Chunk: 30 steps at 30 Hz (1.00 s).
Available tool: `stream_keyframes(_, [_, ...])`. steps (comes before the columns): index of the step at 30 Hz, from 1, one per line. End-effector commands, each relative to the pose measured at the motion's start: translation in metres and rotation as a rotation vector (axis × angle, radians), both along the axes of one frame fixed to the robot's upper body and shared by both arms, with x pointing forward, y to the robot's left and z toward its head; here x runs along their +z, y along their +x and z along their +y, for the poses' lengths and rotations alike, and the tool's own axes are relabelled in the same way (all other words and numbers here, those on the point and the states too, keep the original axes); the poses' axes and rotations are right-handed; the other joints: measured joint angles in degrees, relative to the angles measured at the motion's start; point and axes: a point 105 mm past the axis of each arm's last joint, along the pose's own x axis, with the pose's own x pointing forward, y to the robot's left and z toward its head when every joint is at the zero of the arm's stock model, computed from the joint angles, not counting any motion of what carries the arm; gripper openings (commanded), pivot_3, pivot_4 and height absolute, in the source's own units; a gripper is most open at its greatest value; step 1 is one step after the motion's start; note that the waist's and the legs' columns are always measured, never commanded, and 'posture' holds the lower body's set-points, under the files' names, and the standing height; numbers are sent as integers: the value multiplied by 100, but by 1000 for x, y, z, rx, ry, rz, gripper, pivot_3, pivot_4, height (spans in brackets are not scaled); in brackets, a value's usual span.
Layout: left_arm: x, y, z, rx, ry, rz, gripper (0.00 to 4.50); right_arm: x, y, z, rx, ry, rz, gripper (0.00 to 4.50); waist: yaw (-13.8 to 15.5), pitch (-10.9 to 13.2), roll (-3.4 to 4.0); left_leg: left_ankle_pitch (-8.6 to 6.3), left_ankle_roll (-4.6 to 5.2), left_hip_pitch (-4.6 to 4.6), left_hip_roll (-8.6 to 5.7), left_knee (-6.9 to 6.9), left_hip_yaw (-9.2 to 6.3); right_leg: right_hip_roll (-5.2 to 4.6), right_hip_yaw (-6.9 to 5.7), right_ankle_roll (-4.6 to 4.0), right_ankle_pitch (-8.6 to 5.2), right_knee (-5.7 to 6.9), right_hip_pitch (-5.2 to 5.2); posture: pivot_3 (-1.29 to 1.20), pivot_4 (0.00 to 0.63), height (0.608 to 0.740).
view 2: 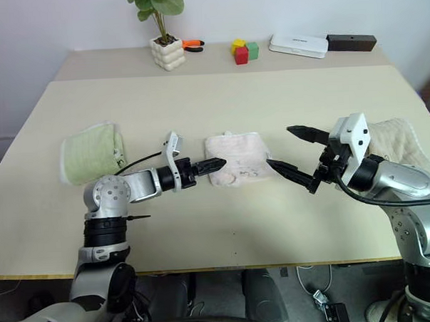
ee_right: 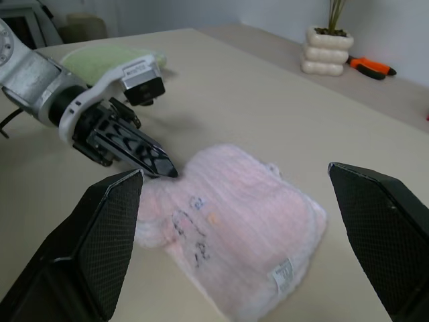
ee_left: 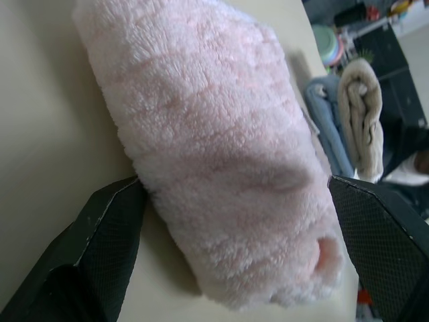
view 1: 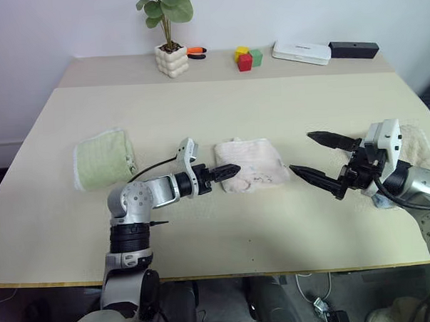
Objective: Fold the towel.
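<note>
towel (view 1: 249,164): pale pink terry, already folded into a compact pad, lying mid-table, a bit nearer the front edge than the back; small white tag (ee_right: 283,272) at one corner, faint dark print on top
towel axis: roughly squarish from the head views, long side looks to run left-right along the front edge; folded edge faces the left claw, tag corner toward the right claw; hard to be surer
handling: looks soft, light, floppy, plush; will sag and unroll if lifted by one layer; not fragile, not slippery, may drag on the table
where to grip: my guess, pinch a corner or edge through all layers, both ends at once for another fold; thick rounded fold edge needs a wide claw
left claw (view 1: 228,171): fingers spread wide in its wrist view, straddling the towel's near end, one finger (ee_left: 110,235) against the fluff, holding nothing; tip at the towel's left edge in the head views
right claw (view 1: 319,156): wide, empty, hanging above the table just right of the towel, apart from it, pointing toward it
green towel (view 1: 103,159): folded, toward the left edge, well apart
beige towel (view 2: 396,144): at the right edge, behind the right arm
back of table: potted plant (view 1: 169,34), orange tool (view 1: 195,53), coloured blocks (view 1: 247,57), white box (view 1: 301,52), black box (view 1: 353,49)
progress: judged near done or done, towel reads as folded
</note>
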Motion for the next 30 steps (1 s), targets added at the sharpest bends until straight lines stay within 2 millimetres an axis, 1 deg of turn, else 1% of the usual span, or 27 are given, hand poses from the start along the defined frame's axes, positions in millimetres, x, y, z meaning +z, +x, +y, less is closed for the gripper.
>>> stream_keyframes(1, [-14, -2, -14, -19, -4, 79, 4406, 7, -4, 6, 10, 9, -40, 4500, 36, -1, 0, 0, 0, -1, -2, 1, -1, 0, 0, 0, 0, -3, 4, 0, 150, 740])
stream_keyframes(4, [-18, -6, -32, -68, -8, 127, 4406, 5, -5, 3, -3, 0, -34, 4500, 72, -2, -1, 0, 0, -3, -9, 3, -7, -2, 1, 0, 0, -13, 13, 0, 150, 740])
stream_keyframes(5, [-18, -5, -36, -65, -27, 153, 4176, 5, -5, 1, -6, -3, -34, 4500, 90, -2, -1, 0, 0, -4, -10, 3, -7, -3, 1, 0, -1, -15, 14, 0, 150, 740])
stream_keyframes(7, [-16, -2, -43, -62, -59, 189, 3568, 6, -7, -4, -16, -12, -39, 4500, 123, -2, -2, 0, 0, -4, -11, 3, -7, -3, 1, 1, -1, -17, 15, 0, 150, 740])
stream_keyframes(11, [-6, 7, -57, -45, -130, 236, 1525, 9, -15, -15, -11, 48, 8, 4500, 150, 0, -5, 0, 0, -12, -11, 0, -9, -3, 0, 6, -3, -18, 7, 0, 150, 740])
stream_keyframes(13, [2, 10, -62, -49, -169, 239, 498, 11, -20, -17, 4, 68, 15, 4500, 149, 0, -5, 0, 0, -13, -11, -1, -10, -3, 0, 6, -3, -18, 6, 0, 150, 740])
stream_keyframes(14, [5, 13, -63, -42, -173, 234, 64, 12, -22, -17, 10, 69, 13, 4500, 137, 1, -5, 0, 0, -12, -11, 0, -11, -2, -1, 6, -3, -18, 7, 0, 150, 740])
stream_keyframes(16, [9, 16, -63, -34, -172, 223, 22, 14, -26, -16, 21, 66, 8, 4500, 110, 1, -5, 0, 0, -10, -11, 0, -11, -1, 0, 6, -3, -17, 6, 0, 150, 740])
stream_keyframes(19, [20, 27, -48, -22, -117, 101, 22, 14, -30, -12, 58, 66, 23, 4500, 40, 2, -5, 0, -1, -11, -11, -4, -11, 0, 0, 7, -3, -15, 2, 0, 150, 740])
stream_keyframes(21, [35, 41, -32, 18, -87, -10, 22, 10, -34, -5, 103, 45, 35, 4500, -13, 3, -6, 1, -2, -12, -11, -5, -11, 1, 0, 7, -3, -10, -2, 0, 150, 740])
stream_keyframes(23, [54, 50, -18, 56, -104, -76, 22, 10, -34, 1, 135, 47, 42, 4500, -50, 4, -6, 1, -3, -10, -9, -7, -12, 6, 0, 6, -3, -8, -6, 0, 150, 740])
stream_keyframes(25, [76, 63, -2, 142, -108, -194, 22, 13, -29, 5, 150, 51, 25, 4500, -52, 4, -4, 1, -3, -9, -7, -8, -13, 6, 0, 6, -3, -7, -6, 0, 150, 740])
stream_keyframes(27, [92, 74, 18, 243, -75, -287, 22, 18, -24, 10, 165, 68, 5, 4500, -38, 5, -5, 2, -4, -10, -8, -7, -12, 5, 1, 7, -3, -7, -6, 0, 150, 740])
stream_keyframes(28, [100, 76, 26, 269, -57, -340, 22, 19, -22, 12, 170, 75, 1, 4500, -29, 5, -4, 2, -5, -10, -8, -6, -12, 5, 2, 7, -3, -8, -5, 0, 150, 740])
stream_keyframes(30, [114, 81, 48, 355, -37, -411, 22, 18, -16, 18, 176, 82, -5, 4500, -13, 6, -7, 3, -5, -11, -7, -10, -14, 5, 1, 7, -3, -8, -5, 0, 150, 740])
